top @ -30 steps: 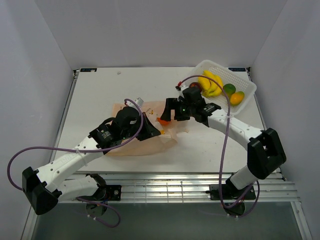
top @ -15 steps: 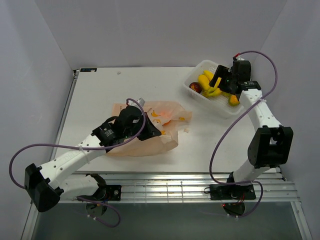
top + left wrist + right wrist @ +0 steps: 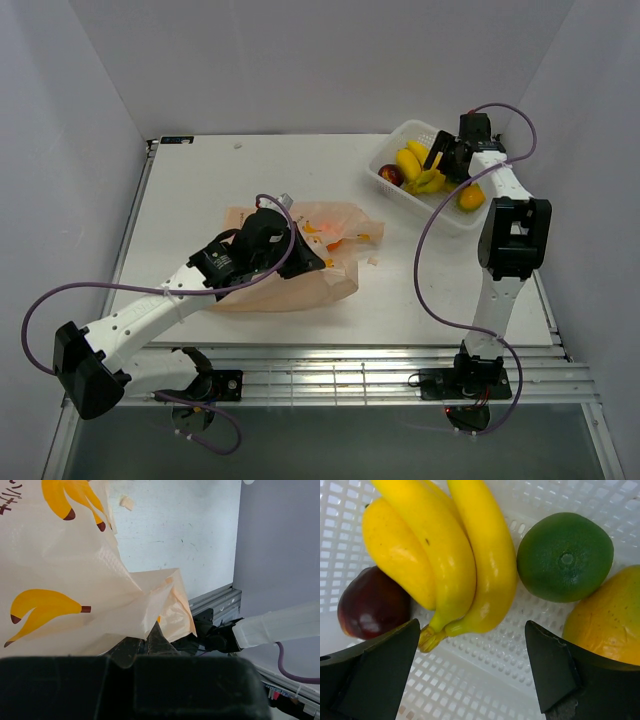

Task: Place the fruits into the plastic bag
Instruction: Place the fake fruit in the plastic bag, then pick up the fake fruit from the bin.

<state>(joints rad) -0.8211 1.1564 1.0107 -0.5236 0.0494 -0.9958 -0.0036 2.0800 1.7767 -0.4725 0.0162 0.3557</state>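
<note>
The peach plastic bag [image 3: 318, 283] printed with bananas lies mid-table. My left gripper [image 3: 303, 257] is shut on its upper edge; in the left wrist view the gripper [image 3: 151, 631] pinches a fold of the bag [image 3: 75, 570]. The right gripper [image 3: 447, 160] hangs open over the white basket [image 3: 400, 139]. Between and beyond its jaws, at the gripper [image 3: 471, 630], lie the banana bunch [image 3: 450, 565], a dark-red fruit [image 3: 370, 605], a green fruit [image 3: 565, 555] and a yellow-orange fruit [image 3: 605, 620]. None is held. An orange shape [image 3: 310, 227] shows through the bag.
The basket stands at the table's back right corner, close to the side wall [image 3: 590, 150]. A small pale scrap [image 3: 372, 261] lies on the table right of the bag. The table's near edge and metal rails [image 3: 215, 602] show beyond the bag.
My right arm has swung from the bag's mouth, where it was near an orange piece, back to the basket, its jaws still empty. The left gripper still holds the bag.
</note>
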